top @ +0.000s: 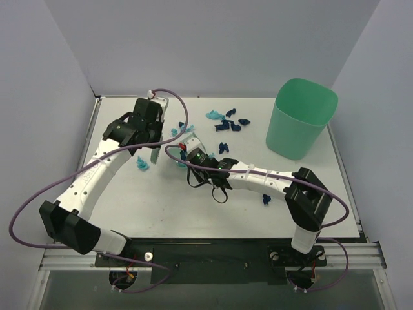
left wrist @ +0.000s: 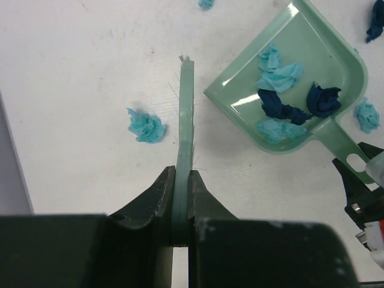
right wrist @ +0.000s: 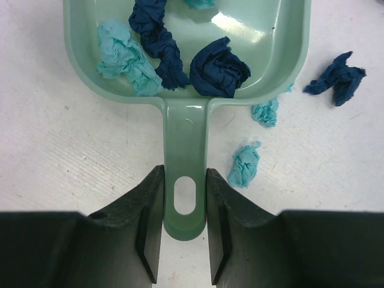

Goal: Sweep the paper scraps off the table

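Crumpled paper scraps point(right wrist: 219, 67) lie in the glossy green dustpan point(right wrist: 186, 123).

Both arms are slim white tubes, the left arm point(top: 97, 171) and the right arm point(top: 264, 182), broken up by blocky black joint housings point(top: 68, 226). A thin purple cable point(top: 186, 115) loops along each one. The left gripper point(left wrist: 182, 180) and the right gripper point(right wrist: 185, 180) have matte black, wedge-shaped fingers.

Robot lab cell — grey walls point(top: 213, 45), white table point(top: 168, 206)
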